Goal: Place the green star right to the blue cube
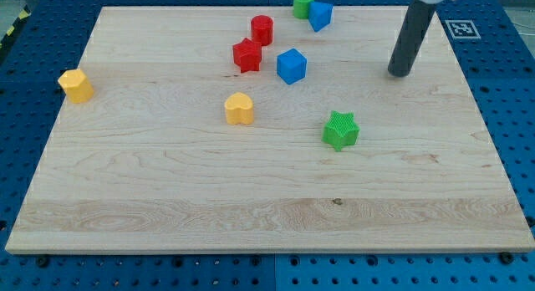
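Note:
The green star [340, 130] lies on the wooden board [167, 182], right of centre. The blue cube [292, 66] sits above it and to its left, well apart from it. My tip [399, 73] rests on the board at the upper right, to the right of the blue cube and above and to the right of the green star. It touches no block.
A red star-like block [247, 55] and a red cylinder [262, 29] sit left of the blue cube. A green cylinder [303, 3] and a second blue block [320, 15] are at the top edge. A yellow heart [239, 109] lies mid-board; a yellow block [76, 85] sits far left.

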Motion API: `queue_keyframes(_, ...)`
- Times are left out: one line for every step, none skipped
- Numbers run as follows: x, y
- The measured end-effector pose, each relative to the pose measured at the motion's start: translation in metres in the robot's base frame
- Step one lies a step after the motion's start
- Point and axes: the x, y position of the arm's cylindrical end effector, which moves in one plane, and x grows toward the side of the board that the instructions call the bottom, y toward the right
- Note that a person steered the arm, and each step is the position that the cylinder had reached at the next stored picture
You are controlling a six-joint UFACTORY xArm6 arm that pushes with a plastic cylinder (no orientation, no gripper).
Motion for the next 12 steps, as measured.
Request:
queue_keyframes(0.042,-0.010)
queue_keyframes(0.092,-0.011)
queue_keyframes(0.145,-0.011)
queue_keyframes(0.159,-0.046)
queue_keyframes(0.159,-0.086)
queue_keyframes(0.154,-0.102)
queue_keyframes(0.139,-0.100)
queue_keyframes(0.129,-0.091)
queue_keyframes(0.121,-0.090)
queue_keyframes(0.111,-0.090)
queue_keyframes(0.101,-0.093)
queue_keyframes(0.089,-0.096)
